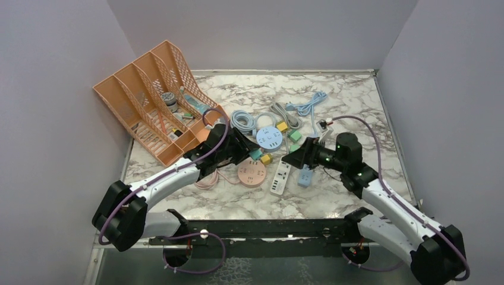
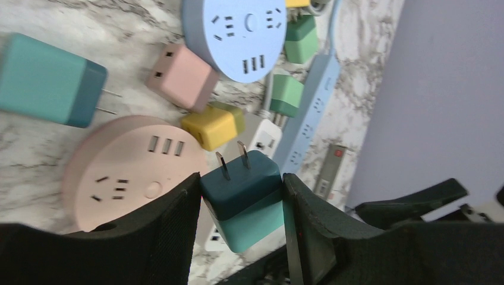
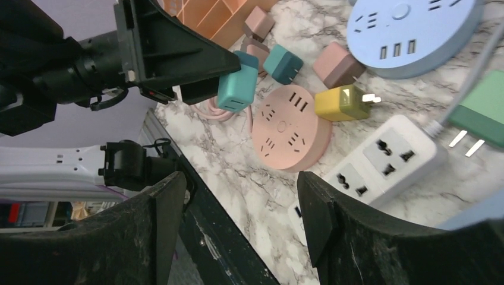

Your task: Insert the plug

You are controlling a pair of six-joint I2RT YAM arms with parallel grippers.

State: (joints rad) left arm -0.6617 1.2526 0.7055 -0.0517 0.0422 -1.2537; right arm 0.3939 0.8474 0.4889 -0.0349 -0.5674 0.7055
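Teal plug (image 2: 245, 205) is clamped between the two fingers of my left gripper (image 2: 241, 181) and lifted off the marble. Its two prongs point away from the wrist. A pink round power strip (image 2: 119, 175) lies just ahead of and below that gripper.

From my cameras I count four power strips. Two are round, the pink one and a blue one (image 2: 243, 29) farther ahead. Two are long, a white one (image 2: 261, 135) and a light-blue one (image 2: 312, 110), and both run off beyond the gripper's other finger.

Loose plugs ahead of the left gripper:
- one second teal plug (image 2: 50, 80)
- one pink plug (image 2: 181, 77)
- one yellow plug (image 2: 211, 126), just beside the pink strip
- two green plugs (image 2: 287, 95)

The right wrist view shows at least two pink plugs.

Room is tight, as the clutter fills the marble between my two grippers. An orange file rack (image 1: 148, 101) stands close on the outer side of the left arm. Bare table (image 1: 356, 101) opens beyond the right arm, out to the grey walls that close three sides. The table's dark near edge runs well clear of the right gripper's fingers.

Both arms reach forward and bend inward, so the tools face each other, near but apart. My right gripper (image 3: 241, 187) hovers with its jaws spread wide and nothing between them. It sits over the far end of the white strip, looking across at the held plug.
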